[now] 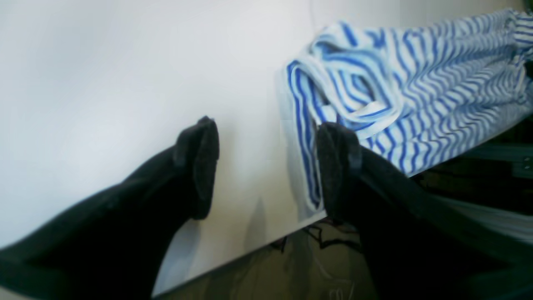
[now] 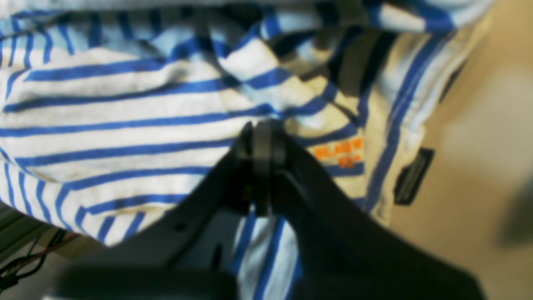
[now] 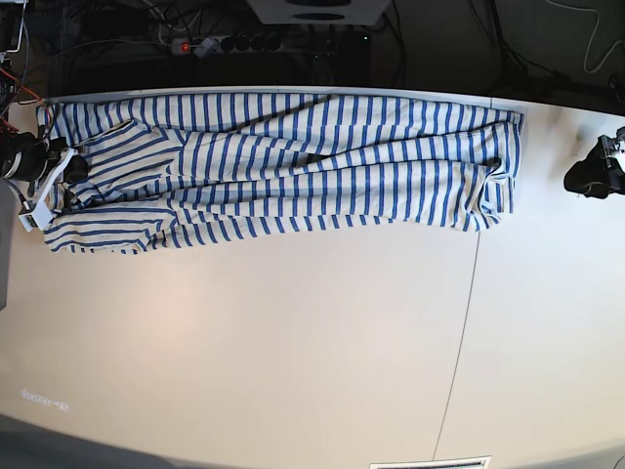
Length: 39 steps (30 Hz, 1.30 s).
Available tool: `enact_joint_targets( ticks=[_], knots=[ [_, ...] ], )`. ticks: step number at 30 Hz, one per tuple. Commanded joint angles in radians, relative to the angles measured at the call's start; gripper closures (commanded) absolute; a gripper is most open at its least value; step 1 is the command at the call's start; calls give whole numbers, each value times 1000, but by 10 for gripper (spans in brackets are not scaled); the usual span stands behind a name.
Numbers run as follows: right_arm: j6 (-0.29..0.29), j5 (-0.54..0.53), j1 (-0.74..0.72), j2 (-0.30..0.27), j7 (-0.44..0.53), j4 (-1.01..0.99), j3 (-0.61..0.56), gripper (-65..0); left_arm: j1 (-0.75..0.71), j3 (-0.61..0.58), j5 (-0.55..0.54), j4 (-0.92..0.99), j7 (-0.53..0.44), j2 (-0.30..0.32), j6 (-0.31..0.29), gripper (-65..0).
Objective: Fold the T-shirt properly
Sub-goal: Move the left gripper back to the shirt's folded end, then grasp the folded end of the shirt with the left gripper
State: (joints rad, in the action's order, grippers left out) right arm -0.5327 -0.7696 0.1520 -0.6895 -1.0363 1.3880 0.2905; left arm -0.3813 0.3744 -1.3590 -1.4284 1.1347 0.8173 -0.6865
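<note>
- The T-shirt [image 3: 293, 161] lies stretched in a long band along the far edge of the worktop [image 3: 293, 342].
- The right gripper [image 2: 263, 166] has its fingers closed, pinching the striped cloth at one end.
- The left gripper [image 1: 266, 166] has its fingers partly open on nothing, just beside the shirt's other end.

The base view looks straight down from high above the pale white tabletop [image 3: 293, 332]. Each wrist view sits close behind its own gripper. All three share the white, blue-striped cloth T-shirt [image 3: 293, 156] [image 1: 416, 96] [image 2: 125, 116].
</note>
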Motion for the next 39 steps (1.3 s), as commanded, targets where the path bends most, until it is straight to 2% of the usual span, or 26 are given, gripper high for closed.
enact_joint_targets(
  ticks=[1, 8, 11, 14, 16, 25, 39],
  knots=[
    [-73, -5, -10, -25, 8, 10, 9, 0, 3, 13, -11, -10, -28, 28, -12, -400],
    [-73, -8, -10, -25, 8, 10, 9, 0, 1, 13, 1, -10, -100, 28, -12, -400],
    [-73, -8, -10, -25, 8, 10, 9, 0, -2, 11, -49, -10, -82, 28, -12, -400],
    [-73, -9, -10, -25, 8, 10, 9, 0, -2, -5, -119, -10, -1, 28, -12, -400],
    [-72, -8, -10, -25, 8, 10, 9, 0, -2, -26, -125, -10, 32, 28, -12, -400],
    [-73, -8, -10, -25, 8, 10, 9, 0, 2, -220, -125, -10, 5, 27, -12, -400],
    [-73, -23, -10, -25, 6, 10, 9, 0, 18, -230, -125, -10, -6, -6, -12, -400]
  ],
)
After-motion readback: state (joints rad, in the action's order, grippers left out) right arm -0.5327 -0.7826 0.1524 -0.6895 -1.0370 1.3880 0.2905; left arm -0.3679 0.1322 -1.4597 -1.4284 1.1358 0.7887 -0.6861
